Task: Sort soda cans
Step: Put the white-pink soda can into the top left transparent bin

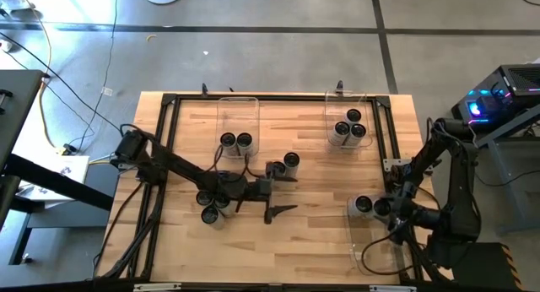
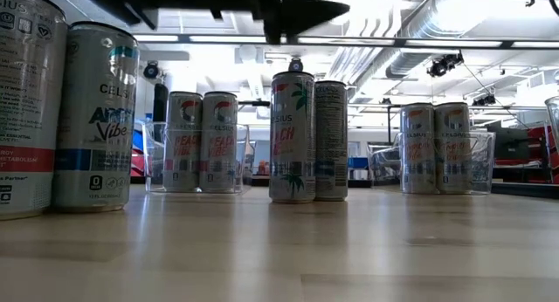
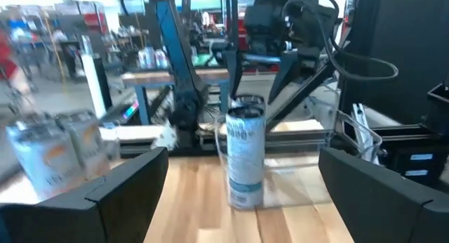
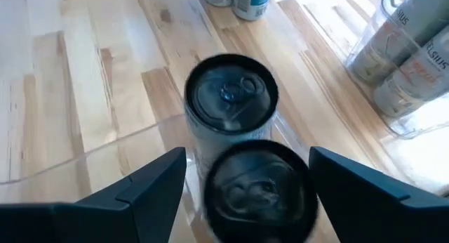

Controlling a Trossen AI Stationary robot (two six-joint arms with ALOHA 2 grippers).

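Note:
Soda cans stand upright on the wooden table. Two cans [image 1: 372,207] stand in the clear near-right bin [image 1: 371,241], and my right gripper [image 4: 247,155] hangs open just above them, its fingers on either side of the nearer can [image 4: 259,190], apart from it. My left gripper [image 1: 287,195] stands open and level over the table's middle with nothing between its fingers. Two loose cans [image 1: 284,164] stand just beyond it, toward the far edge. Three more cans [image 1: 211,204] stand under the left arm.
The far-left bin [image 1: 238,115] holds two cans [image 1: 236,141], and the far-right bin [image 1: 346,102] holds three [image 1: 349,127]. A black frame [image 1: 278,96] runs around the tabletop. There is bare wood between my left gripper and the near-right bin.

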